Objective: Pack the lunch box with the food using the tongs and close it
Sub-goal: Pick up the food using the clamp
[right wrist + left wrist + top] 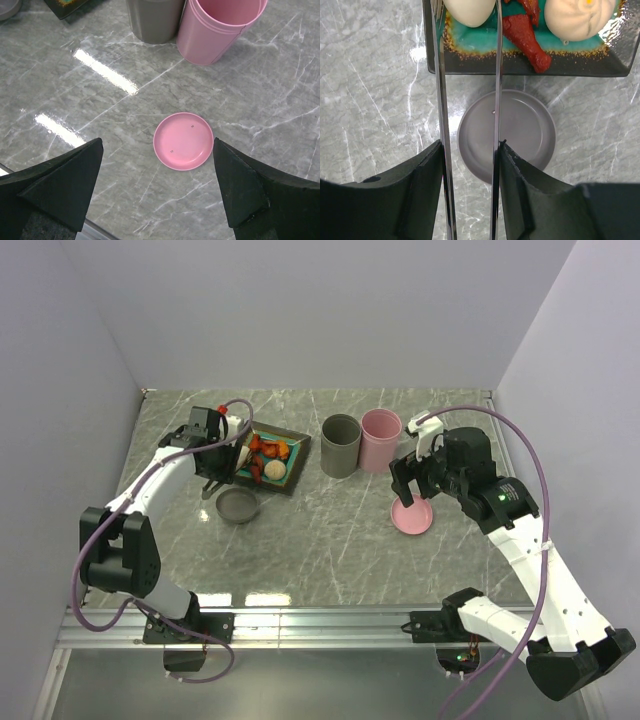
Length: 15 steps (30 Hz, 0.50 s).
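The lunch box stands open as two round tubs side by side, one grey (340,445) and one pink (381,440). Its grey lid (515,135) and pink lid (183,141) lie flat on the table. My left gripper (470,150) is shut on the tongs (441,100), their two silver arms held apart. The tongs' tips reach over the plate's near edge on either side of a cream ball (467,10). A red chunk (527,40) and a second ball (577,20) lie to its right. My right gripper (158,144) hovers open above the pink lid, holding nothing.
The food sits on a square dark plate with a teal centre (296,447) at the back left. The grey lid (238,505) lies just in front of it, below the tongs. The pink tub (220,27) and grey tub (152,20) stand beyond the pink lid.
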Available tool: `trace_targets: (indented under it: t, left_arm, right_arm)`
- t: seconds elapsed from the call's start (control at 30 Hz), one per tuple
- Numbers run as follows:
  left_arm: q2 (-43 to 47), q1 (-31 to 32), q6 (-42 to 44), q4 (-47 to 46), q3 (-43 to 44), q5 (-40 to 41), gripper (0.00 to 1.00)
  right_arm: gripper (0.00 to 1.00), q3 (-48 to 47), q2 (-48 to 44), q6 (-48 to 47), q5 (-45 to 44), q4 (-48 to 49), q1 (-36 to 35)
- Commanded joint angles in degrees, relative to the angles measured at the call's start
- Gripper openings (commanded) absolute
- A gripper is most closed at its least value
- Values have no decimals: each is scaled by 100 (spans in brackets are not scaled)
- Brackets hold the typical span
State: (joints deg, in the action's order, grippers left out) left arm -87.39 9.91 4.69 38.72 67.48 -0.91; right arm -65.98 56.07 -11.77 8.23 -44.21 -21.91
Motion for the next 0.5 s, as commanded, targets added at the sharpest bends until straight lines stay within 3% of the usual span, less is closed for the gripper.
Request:
trace_targets:
  t: [0.0, 0.3, 0.47]
  left_arm:
    - [-58, 28, -65, -216, 256, 73, 50]
    - [117, 28, -73, 21, 414, 73, 34]
    - [495, 28, -21, 337, 608, 65, 32]
  right_arm:
    - [97, -38, -61, -62, 21, 96, 29]
    - [97, -65, -79, -53, 3, 96, 20]
    - [97, -205, -123, -106, -67, 114, 38]
